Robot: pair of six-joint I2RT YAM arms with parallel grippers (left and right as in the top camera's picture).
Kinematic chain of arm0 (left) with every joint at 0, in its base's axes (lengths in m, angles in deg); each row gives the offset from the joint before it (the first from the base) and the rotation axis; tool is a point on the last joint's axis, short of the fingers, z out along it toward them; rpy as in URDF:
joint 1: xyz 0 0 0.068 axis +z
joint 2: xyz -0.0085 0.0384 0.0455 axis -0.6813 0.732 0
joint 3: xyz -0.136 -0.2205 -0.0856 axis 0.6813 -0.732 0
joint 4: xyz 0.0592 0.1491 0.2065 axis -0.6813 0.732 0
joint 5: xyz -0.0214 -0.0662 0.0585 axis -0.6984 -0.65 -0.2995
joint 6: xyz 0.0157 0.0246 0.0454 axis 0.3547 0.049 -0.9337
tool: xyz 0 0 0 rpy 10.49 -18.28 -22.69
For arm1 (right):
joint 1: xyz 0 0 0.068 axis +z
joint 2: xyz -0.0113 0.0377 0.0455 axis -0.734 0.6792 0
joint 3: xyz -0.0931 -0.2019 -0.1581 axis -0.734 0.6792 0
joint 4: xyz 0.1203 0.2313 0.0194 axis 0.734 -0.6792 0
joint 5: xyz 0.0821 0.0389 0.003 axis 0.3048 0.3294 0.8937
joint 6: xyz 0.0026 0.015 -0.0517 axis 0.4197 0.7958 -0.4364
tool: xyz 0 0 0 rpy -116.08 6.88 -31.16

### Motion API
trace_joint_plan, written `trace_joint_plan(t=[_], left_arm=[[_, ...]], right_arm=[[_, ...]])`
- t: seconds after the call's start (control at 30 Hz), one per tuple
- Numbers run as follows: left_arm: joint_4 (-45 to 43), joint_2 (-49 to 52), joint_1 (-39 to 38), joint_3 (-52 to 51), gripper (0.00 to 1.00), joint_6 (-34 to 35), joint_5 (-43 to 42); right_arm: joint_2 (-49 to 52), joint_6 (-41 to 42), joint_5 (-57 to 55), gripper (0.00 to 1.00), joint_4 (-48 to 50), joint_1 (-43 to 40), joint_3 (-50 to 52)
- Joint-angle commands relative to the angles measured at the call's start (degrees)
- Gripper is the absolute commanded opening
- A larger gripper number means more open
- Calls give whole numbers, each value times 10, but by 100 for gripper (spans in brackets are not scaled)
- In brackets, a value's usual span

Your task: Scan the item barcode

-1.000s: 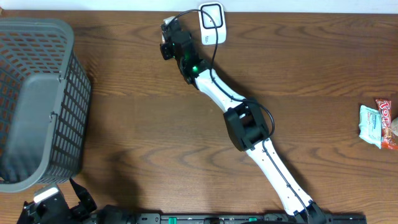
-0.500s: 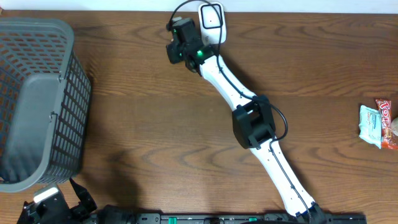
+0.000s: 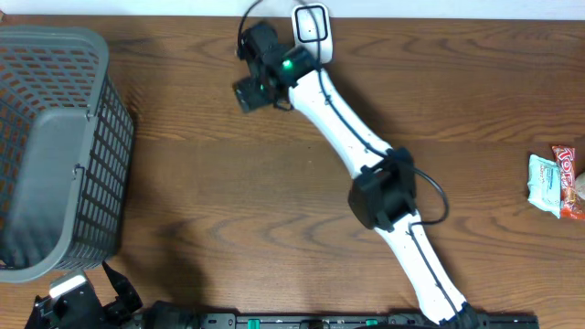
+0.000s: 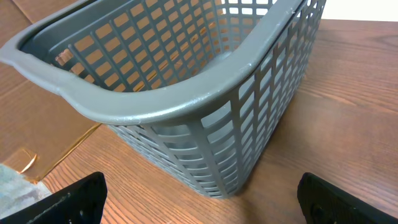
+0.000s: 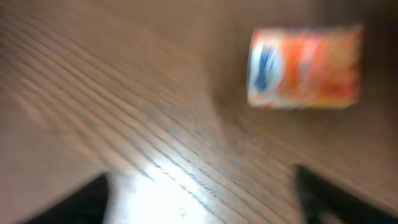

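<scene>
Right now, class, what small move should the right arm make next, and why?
Probably lower the right end effector for a grasp: it stands open and the orange packet lies free on the table ahead of it, so nothing is held.

Pretty much the whole scene is taken up by a brown wood-grain table (image 3: 183, 183). A thin pale strip (image 3: 457, 7) is seen along its far edge, and a bright glare (image 5: 155, 193) is reflected off the wood.
</scene>
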Motion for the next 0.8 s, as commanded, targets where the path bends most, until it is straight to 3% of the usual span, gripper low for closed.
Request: trace_joint_plan(t=[0.0,0.1,0.43,0.77], left_arm=[[0,-4,2,0,98,-7,3],[0,-4,2,0,98,-7,3],[0,-4,2,0,98,-7,3],[0,-4,2,0,98,-7,3]], right_arm=[[-47,3,-27,99,47,-1,-2],[-19,3,-104,99,90,-4,3],[96,-49,-103,99,190,-10,3],[111,-72,-104,99,214,-28,3]])
